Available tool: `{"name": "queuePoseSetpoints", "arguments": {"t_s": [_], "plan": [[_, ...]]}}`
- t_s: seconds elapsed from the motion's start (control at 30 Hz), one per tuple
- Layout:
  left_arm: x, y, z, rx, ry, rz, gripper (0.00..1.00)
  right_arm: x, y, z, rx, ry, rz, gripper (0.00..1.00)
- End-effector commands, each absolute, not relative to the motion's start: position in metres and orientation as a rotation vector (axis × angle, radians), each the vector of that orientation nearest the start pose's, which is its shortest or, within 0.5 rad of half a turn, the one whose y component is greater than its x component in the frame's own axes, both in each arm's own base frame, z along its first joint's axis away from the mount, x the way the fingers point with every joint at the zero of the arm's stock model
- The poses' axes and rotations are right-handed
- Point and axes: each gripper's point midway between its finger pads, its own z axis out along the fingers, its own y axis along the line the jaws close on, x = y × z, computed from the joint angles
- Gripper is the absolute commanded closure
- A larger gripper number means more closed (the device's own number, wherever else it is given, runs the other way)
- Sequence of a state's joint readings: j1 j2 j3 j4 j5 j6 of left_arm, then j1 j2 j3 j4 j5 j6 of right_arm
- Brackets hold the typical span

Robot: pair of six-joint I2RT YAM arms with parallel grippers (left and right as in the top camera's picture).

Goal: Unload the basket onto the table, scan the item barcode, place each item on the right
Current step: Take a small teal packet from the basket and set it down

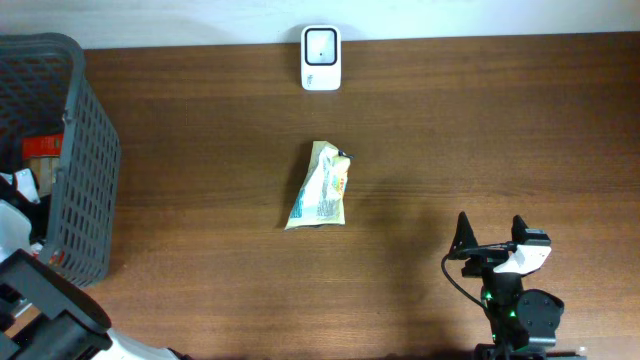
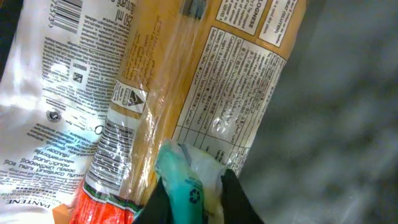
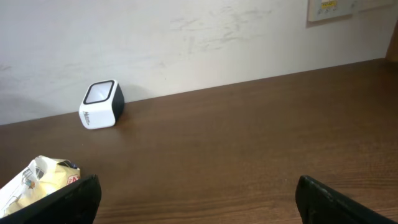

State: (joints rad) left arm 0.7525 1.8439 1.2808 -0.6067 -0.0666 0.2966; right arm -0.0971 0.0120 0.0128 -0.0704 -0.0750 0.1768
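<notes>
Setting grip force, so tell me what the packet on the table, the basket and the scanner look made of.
Packet: thin glossy plastic film, likely; it is crinkled and catches light. Basket: grey moulded plastic, apparently; open lattice walls, matte. Scanner: smooth white hard plastic shell with a black-rimmed glossy window.

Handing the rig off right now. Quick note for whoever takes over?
Left gripper: down in the basket, jaws closed on a teal-and-white packet lying among other packs.
Right gripper: open, empty, at the near right of the table.
Scanner: far edge, centre. A yellow snack bag lies mid-table; can't tell if it's been scanned.
Done: packet gripped.
Left: lift it out and show its barcode to the scanner.
</notes>
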Motion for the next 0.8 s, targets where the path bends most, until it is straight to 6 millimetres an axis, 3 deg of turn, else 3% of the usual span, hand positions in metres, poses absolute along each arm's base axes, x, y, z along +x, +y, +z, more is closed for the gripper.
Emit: {"name": "queuePoseSetpoints", "arguments": {"t_s": [0.0, 0.03, 0.1, 0.13, 0.17, 0.2, 0.27, 0.3, 0.37, 0.4, 0.43, 0.5, 0.53, 0.63, 0.7, 0.77], "plan": [[0.316, 0.311, 0.091, -0.671, 2.653, 0.387, 1.0, 0.246, -0.01, 0.157, 0.162, 1.637, 0.123, 0.01], [0.322, 0.317, 0.118, -0.66, 2.599, 0.419, 1.0, 0.246, -0.01, 0.157, 0.162, 1.637, 0.123, 0.01], [0.335, 0.329, 0.231, -0.717, 2.302, 0.51, 1.0, 0.246, -0.01, 0.157, 0.162, 1.637, 0.123, 0.01], [0.334, 0.318, 0.282, -0.74, 2.173, 0.475, 1.0, 0.246, -0.01, 0.157, 0.162, 1.637, 0.123, 0.01], [0.334, 0.294, 0.318, -0.716, 2.09, 0.359, 1.0, 0.246, -0.01, 0.157, 0.162, 1.637, 0.123, 0.01], [0.335, 0.245, 0.362, -0.595, 1.998, 0.166, 1.0, 0.246, -0.01, 0.157, 0.162, 1.637, 0.123, 0.01], [0.333, 0.175, 0.392, -0.436, 1.973, 0.003, 1.0, 0.246, -0.01, 0.157, 0.162, 1.637, 0.123, 0.01], [0.337, 0.132, 0.393, -0.34, 2.009, -0.072, 1.0, 0.246, -0.01, 0.157, 0.162, 1.637, 0.123, 0.01], [0.353, 0.052, 0.371, -0.144, 2.124, -0.234, 1.0, 0.246, -0.01, 0.157, 0.162, 1.637, 0.123, 0.01], [0.358, 0.031, 0.358, -0.104, 2.17, -0.262, 1.0, 0.246, -0.01, 0.157, 0.162, 1.637, 0.123, 0.01], [0.368, 0.002, 0.333, -0.109, 2.249, -0.293, 1.0, 0.246, -0.01, 0.157, 0.162, 1.637, 0.123, 0.01], [0.385, -0.057, 0.252, -0.092, 2.479, -0.281, 1.0, 0.246, -0.01, 0.157, 0.162, 1.637, 0.123, 0.01], [0.388, -0.074, 0.223, -0.077, 2.557, -0.273, 1.0, 0.246, -0.01, 0.157, 0.162, 1.637, 0.123, 0.01], [0.4, -0.128, 0.104, -0.047, 2.841, -0.268, 1.0, 0.246, -0.01, 0.157, 0.162, 1.637, 0.123, 0.01], [0.398, -0.147, 0.058, -0.072, 2.94, -0.289, 1.0, 0.246, -0.01, 0.157, 0.162, 1.637, 0.123, 0.01], [0.387, -0.167, 0.026, -0.02, 3.022, -0.323, 0.96, 0.246, -0.01, 0.157, 0.162, 1.637, 0.123, 0.01]]}}
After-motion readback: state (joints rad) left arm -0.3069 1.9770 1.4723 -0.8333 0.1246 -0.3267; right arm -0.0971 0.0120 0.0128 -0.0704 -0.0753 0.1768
